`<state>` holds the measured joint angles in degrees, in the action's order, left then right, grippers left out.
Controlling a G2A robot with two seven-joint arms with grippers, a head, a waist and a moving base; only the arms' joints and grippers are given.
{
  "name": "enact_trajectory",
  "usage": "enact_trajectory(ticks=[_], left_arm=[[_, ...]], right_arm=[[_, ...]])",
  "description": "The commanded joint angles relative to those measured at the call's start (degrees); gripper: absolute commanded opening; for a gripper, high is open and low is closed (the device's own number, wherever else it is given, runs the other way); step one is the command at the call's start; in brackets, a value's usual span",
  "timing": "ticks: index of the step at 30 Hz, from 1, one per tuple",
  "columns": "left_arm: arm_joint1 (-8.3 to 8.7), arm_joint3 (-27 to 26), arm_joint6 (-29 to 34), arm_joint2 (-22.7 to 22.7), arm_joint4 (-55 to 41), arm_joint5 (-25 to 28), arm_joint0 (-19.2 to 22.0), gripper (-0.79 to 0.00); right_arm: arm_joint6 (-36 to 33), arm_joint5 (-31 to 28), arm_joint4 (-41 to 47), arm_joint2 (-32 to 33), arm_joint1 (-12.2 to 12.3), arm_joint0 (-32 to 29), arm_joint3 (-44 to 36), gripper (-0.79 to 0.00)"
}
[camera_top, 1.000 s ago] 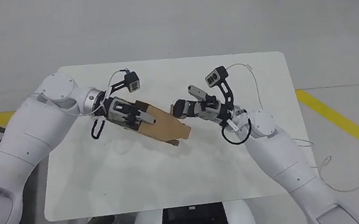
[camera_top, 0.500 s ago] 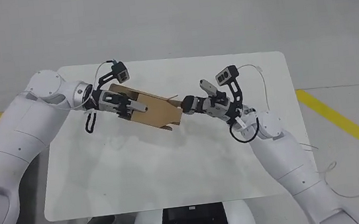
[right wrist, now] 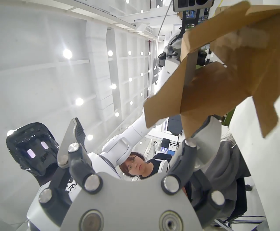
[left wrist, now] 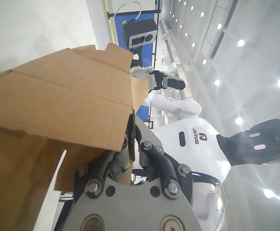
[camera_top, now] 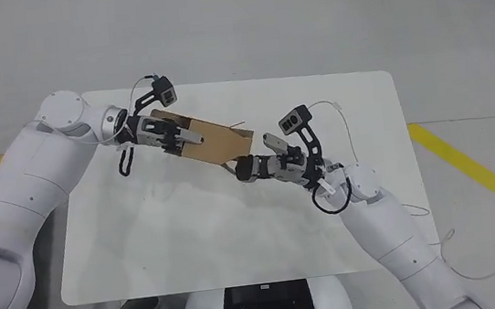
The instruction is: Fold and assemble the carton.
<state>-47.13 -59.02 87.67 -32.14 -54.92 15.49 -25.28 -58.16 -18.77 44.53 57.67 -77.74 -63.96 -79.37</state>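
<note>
Left tool [camera_top: 189, 137] pinches carton [camera_top: 220, 142]; right tool [camera_top: 245, 167] wide, seemingly touching it

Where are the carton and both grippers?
carton [camera_top: 223, 142], top view, middle of its brown upper panel.
left gripper [left wrist: 131, 143], left wrist view, between fingertips clamping the carton's edge.
right gripper [camera_top: 242, 168], top view, between its fingertips beside the carton's end.

Brown carton [left wrist: 65, 98] held tilted, its edge pinched in the left hand [left wrist: 132, 136], right hand [left wrist: 171, 83] beyond its far corner

White table [camera_top: 148, 249], yellow floor tape [camera_top: 462, 156]
</note>
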Motion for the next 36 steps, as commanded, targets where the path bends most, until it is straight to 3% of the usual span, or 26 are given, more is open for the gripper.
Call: enact_trajectory(ticks=[1, 20, 30, 36], left_arm=[[-0.36, 0.43, -0.56, -0.21, 0.58, -0.09, -0.03, -0.785], [-2.5, 1.81, -0.43, -4.32, 0.98, -1.52, -1.6, -0.785], [-3.21, 1.47, 0.34, -5.35, 1.53, -2.88, -3.04, -0.785], [-2.88, 2.24, 0.34, -6.62, 1.46, -3.06, -3.13, -0.785]], right_arm=[[-0.07, 0.1, 0.05, -0.21, -0.07, 0.02, -0.16, 0.0], [4.82, -4.54, -5.35, -4.8, -1.59, 0.6, -1.0, 0.0], [6.5, -5.76, -7.47, -3.87, -1.65, 0.71, -1.28, 0.0], [7.1, -5.37, -10.83, -0.07, -0.59, -1.14, -3.42, 0.0]])
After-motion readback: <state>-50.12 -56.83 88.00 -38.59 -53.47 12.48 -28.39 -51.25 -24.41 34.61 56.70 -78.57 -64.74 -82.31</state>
